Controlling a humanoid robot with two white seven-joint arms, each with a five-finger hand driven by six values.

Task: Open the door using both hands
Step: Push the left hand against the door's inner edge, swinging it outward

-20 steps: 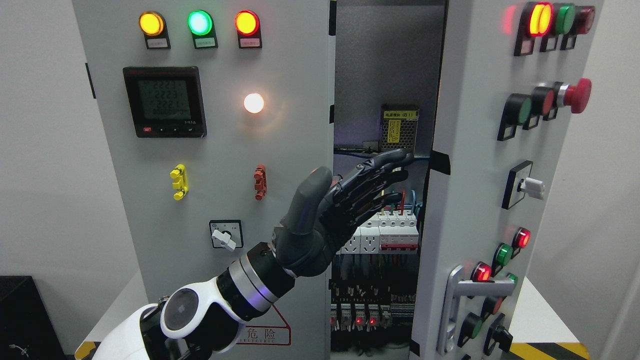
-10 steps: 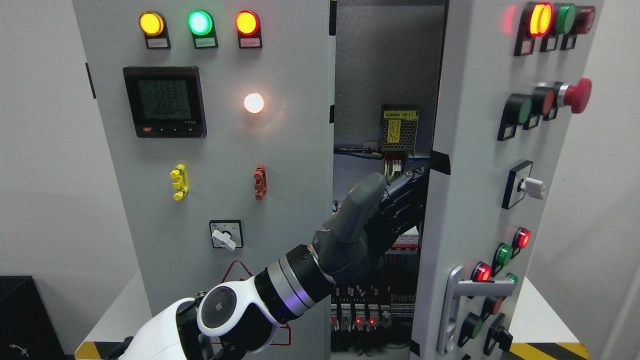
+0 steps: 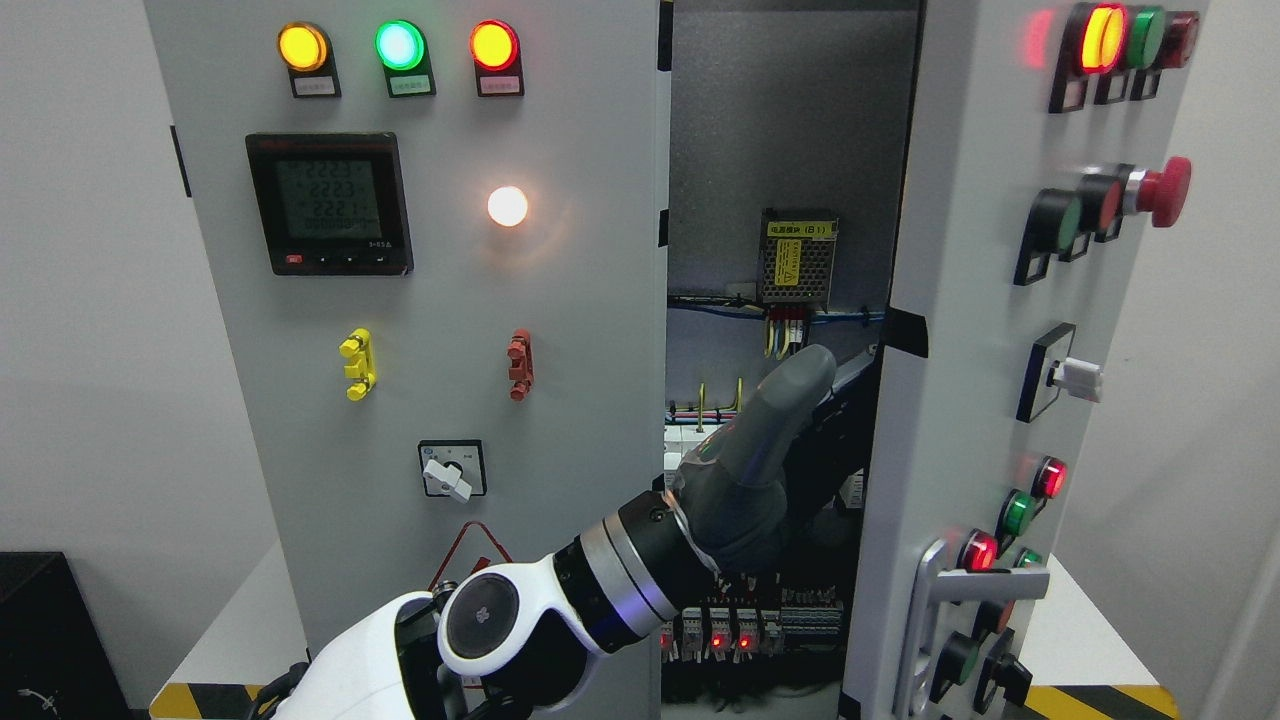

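Standing at centre, cabinet [image 3: 420, 300] shows right door [image 3: 980, 300] at 3 o'clock swung partly outward, wiring visible in gap. Left hand [image 3: 770, 470], arm entering from 7 o'clock, reaches behind door's inner edge; fingers hidden, so grasp cannot be told. Judgement: door partly open, wider swing left. Right hand absent.

**Around the cabinet**

A pale wall [image 3: 90, 350] stands behind, plain on both sides. At the lower left corner sits a black box [image 3: 45, 635], its top edge level, a thin white mark near its base. The white floor [image 3: 235, 625] shows beside it, edged with yellow-and-black tape [image 3: 172, 700]; the same tape [image 3: 1105, 700] runs along the lower right.
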